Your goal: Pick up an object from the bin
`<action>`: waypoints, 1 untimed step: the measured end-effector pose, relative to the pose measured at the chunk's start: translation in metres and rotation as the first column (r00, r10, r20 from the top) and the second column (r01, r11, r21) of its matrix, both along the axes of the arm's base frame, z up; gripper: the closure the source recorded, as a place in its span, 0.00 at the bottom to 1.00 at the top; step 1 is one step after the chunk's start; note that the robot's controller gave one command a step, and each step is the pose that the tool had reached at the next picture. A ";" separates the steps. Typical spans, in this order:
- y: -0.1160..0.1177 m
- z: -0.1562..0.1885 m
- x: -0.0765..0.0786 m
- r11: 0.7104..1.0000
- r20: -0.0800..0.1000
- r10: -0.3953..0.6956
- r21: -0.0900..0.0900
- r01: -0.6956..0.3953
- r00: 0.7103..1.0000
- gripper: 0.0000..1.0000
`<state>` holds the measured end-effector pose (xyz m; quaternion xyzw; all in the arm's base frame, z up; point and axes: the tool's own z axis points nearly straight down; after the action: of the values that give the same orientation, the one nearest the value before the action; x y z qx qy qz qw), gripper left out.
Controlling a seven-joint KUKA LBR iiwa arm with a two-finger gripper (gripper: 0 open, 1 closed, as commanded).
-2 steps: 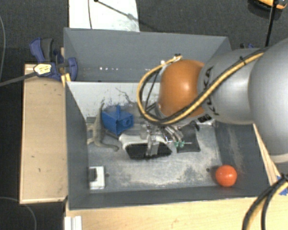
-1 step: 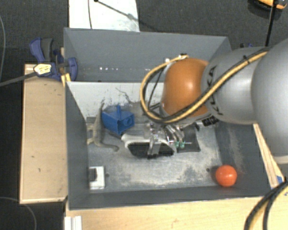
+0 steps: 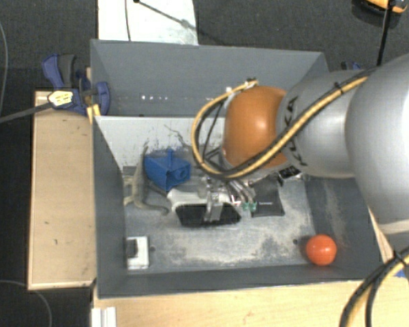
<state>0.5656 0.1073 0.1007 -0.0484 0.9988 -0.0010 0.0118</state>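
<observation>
Start at the left of the bin. In the near left corner you have a small white block with a dark face, lying flat on the floor and well apart from everything else. Further back, against the left wall, you see a limp grey strip. Just beside it is a crumpled blue thing, which sits near the back wall.

Move towards the middle and you reach a long black thing lying flat, with a white piece touching its far edge. The gripper is down on the right end of this black thing, right at its surface. From this angle you cannot tell whether the gripper is open or closed, or whether it has hold of anything. The orange cover on the wrist sits directly above it, with yellow and black cables looped round the cover.

Just right of the gripper, a flat black slab lies on the floor, partly under the wrist. Near the front right corner you have an orange ball, alone and well apart from the gripper. The silver arm comes in over the right wall.
</observation>
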 end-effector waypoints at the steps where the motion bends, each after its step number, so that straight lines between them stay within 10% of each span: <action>1: 0.001 0.043 -0.004 0.965 -0.008 0.260 -0.004 -0.260 0.965 1.00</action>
<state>0.5617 0.1081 0.1433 -0.1792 0.9838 -0.0019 0.0081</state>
